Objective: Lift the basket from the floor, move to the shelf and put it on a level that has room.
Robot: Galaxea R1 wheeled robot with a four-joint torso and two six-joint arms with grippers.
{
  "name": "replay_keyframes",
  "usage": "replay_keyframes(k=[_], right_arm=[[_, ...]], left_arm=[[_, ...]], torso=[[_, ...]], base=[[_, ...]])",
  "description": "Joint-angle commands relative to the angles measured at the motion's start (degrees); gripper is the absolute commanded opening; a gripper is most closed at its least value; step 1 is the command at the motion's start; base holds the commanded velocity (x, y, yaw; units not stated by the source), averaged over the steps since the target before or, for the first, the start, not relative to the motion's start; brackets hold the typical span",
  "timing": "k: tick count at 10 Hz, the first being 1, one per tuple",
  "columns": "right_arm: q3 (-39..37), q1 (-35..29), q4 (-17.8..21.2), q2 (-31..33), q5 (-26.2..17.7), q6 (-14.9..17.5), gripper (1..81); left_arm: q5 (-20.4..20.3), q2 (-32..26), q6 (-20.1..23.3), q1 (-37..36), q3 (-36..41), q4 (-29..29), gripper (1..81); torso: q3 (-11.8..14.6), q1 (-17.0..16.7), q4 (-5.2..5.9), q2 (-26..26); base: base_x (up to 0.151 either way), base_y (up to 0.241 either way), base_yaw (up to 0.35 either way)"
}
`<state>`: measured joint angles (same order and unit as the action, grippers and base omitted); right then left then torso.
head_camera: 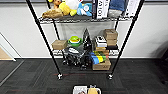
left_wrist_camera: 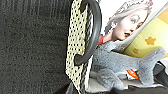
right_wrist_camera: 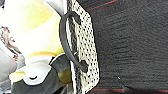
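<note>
The shelf (head_camera: 85, 40) stands ahead against the wall on dark floor (head_camera: 30, 75), its visible tiers crowded with plush toys (head_camera: 66, 8) and boxes (head_camera: 110, 35). The basket (head_camera: 87, 90) sits low at the robot's front, seemingly still on the carpet. Each wrist view looks at a dark loop handle (left_wrist_camera: 91, 32); I cannot tell how either gripper's jaws stand, and an uneven lift could spill the loose toys inside.
</note>
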<state>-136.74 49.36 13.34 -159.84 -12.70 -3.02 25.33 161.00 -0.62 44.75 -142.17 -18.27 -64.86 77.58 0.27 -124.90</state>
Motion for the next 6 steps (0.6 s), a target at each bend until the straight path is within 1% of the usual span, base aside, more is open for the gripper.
replay_keyframes(k=[1,2,3,4,5,6], right_arm=[[-0.5,-7.6,2.2,-1.3,-3.5,-0.1,81.1],[-1.6,-8.6,2.4,-2.3,-3.6,-0.1,81.1],[-2.7,-9.6,2.6,-3.3,-4.7,-0.1,81.1],[-3.9,-10.5,2.6,-4.4,-5.2,-0.1,81.1],[-4.5,-11.0,2.6,-5.1,-5.3,-0.1,81.1],[-5.1,-11.3,3.1,-5.7,-5.3,-0.1,81.1]], left_arm=[[4.6,-1.9,-0.3,-9.3,-0.2,-2.2,81.1],[4.6,-1.7,-0.3,-9.8,-0.5,-2.6,81.1],[5.2,-1.4,-0.3,-10.2,-1.3,-2.6,81.1],[6.0,-0.8,-0.3,-10.2,-2.3,-2.6,81.1],[6.0,-0.2,-0.3,-10.2,-3.0,-2.5,81.1],[6.0,0.3,-0.3,-10.3,-3.8,-2.4,81.1]], torso=[[0.0,0.0,0.0,0.1],[0.0,0.1,0.0,-0.1],[0.0,0.0,0.0,0.1],[0.0,3.7,0.0,-5.7],[-2.9,3.8,0.0,-5.9],[-5.2,4.3,0.0,-6.8]], base=[[0.0,0.0,0.0],[0.0,0.0,0.0],[0.0,0.0,0.0],[0.0,0.0,0.0],[0.0,0.0,0.0],[0.0,0.0,0.0]])
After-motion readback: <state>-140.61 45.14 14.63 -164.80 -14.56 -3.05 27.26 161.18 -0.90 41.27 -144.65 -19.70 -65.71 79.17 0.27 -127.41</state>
